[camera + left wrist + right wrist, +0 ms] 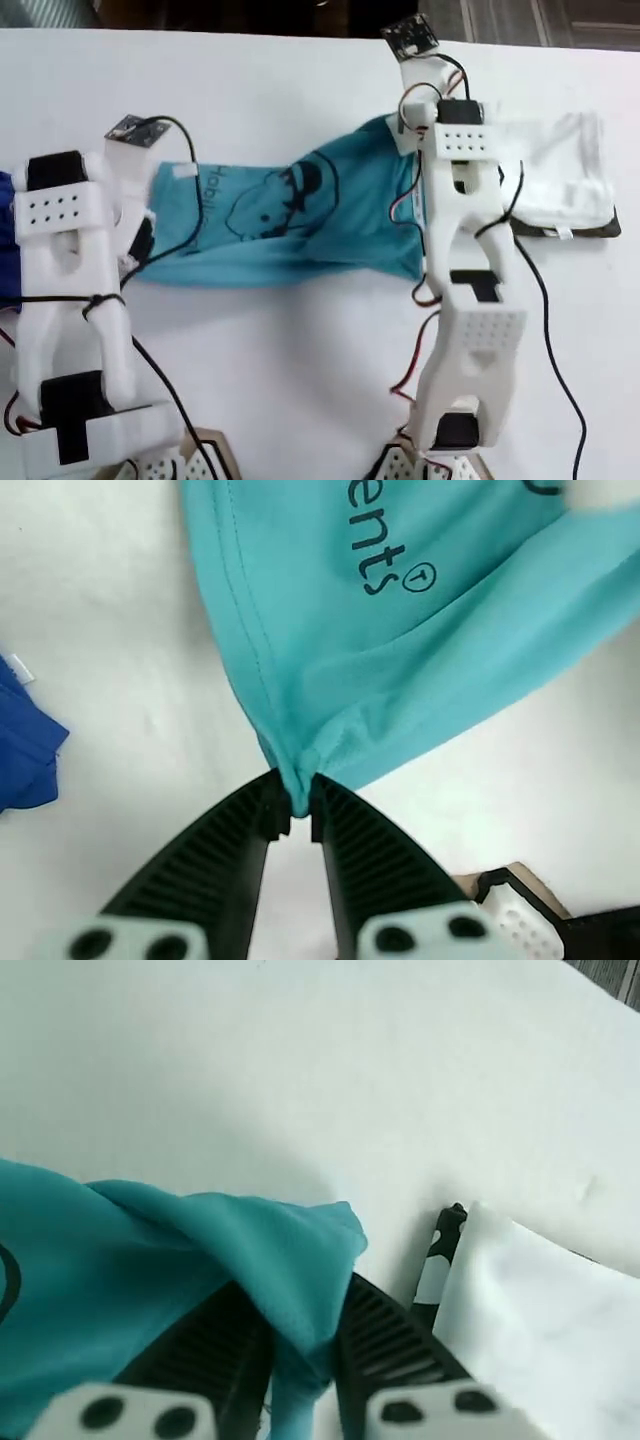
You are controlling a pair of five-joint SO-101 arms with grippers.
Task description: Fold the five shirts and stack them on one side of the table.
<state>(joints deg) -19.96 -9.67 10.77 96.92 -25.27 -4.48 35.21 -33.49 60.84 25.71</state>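
Jaws clamped at both ends! Left gripper (295,810) pinches a bunched corner of the teal shirt (280,215), and right gripper (300,1315) bites a fold at the opposite end. That shirt is stretched across the middle of the table (300,370) between the two arms, print facing up. Blue shirt (25,740) pokes in at the left edge, near the left arm. Over on the right side, a folded white shirt (555,170) sits on a dark shirt (565,232), just beside the right gripper.
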